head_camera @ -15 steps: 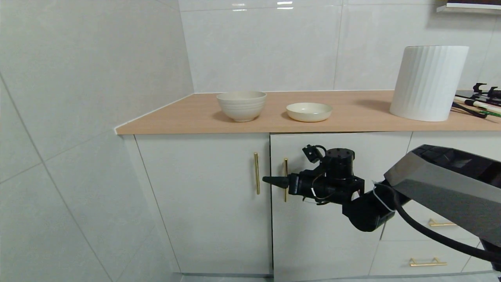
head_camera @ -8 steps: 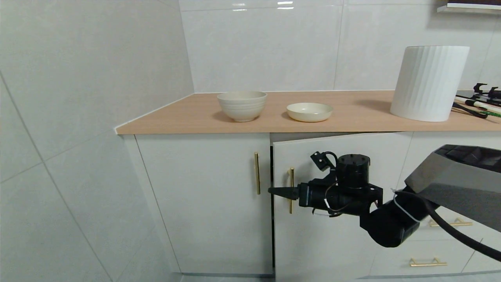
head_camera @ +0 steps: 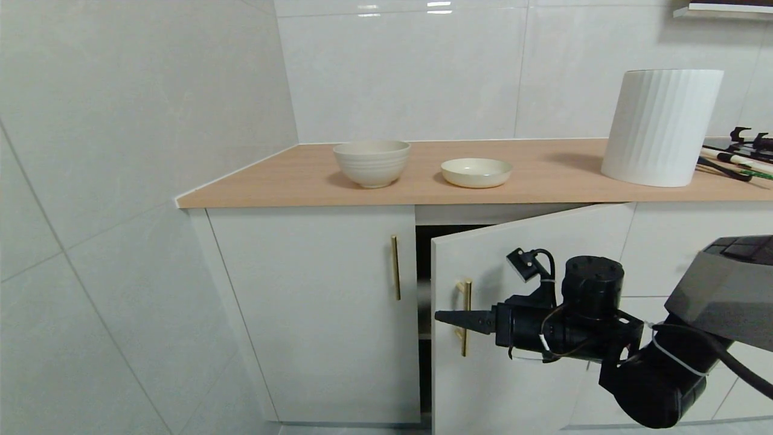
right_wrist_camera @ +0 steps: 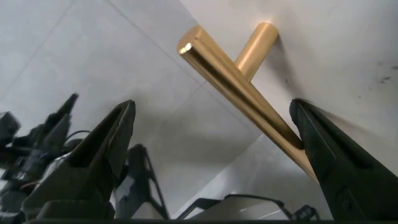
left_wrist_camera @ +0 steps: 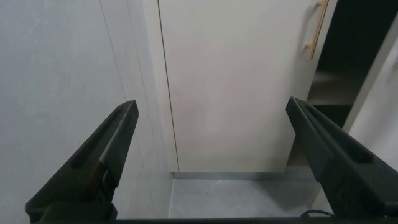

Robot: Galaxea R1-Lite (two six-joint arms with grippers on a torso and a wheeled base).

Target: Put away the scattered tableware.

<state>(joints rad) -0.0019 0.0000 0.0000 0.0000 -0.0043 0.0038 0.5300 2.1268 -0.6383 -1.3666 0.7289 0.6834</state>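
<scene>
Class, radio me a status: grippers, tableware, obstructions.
Right gripper open around handle. Left gripper open. Bowl, dish on counter. Cabinet door ajar.

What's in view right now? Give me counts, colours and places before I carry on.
bowl: one, beige, on the countertop, left part
shallow dish: one, cream, on the countertop right of the bowl, apart from it
ribbed container: one, white, upright on the countertop, right part
utensils: several (count unclear), black, white and green, lying right of the container
left cabinet door: one, white, shut, under the bowl
left handle: one, gold, on the left door
right cabinet door: one, white, partly open
right handle: one, gold, on the right door
left claw: one, black, open, low before the left door
right claw: one, black, open, fingers either side of the right handle
</scene>
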